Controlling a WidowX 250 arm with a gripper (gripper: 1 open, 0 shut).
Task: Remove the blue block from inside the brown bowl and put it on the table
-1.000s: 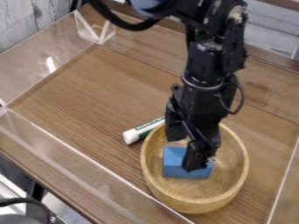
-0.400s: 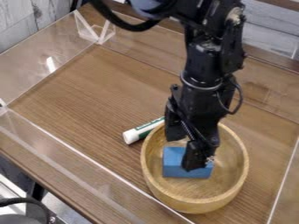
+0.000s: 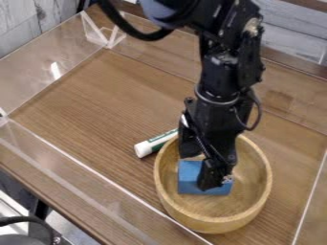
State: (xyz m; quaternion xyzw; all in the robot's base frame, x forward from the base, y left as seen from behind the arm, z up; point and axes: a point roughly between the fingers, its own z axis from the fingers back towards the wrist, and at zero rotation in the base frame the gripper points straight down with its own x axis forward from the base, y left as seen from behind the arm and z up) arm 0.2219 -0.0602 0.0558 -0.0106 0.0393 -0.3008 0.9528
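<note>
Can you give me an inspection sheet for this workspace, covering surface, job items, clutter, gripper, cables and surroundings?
Surface: wood-grain table, bare apart from the items below.
Job's things: blue block lies inside the brown bowl, which sits at the near right of the table.
Clutter: white tube with a green label, lying just left of the bowl.
Gripper: gripper points down into the bowl, jaws open, right over the block; no grip seen.
Cables: black cables loop from the arm's upper part.
Surroundings: clear acrylic walls line the table edges; pale wall behind.
</note>
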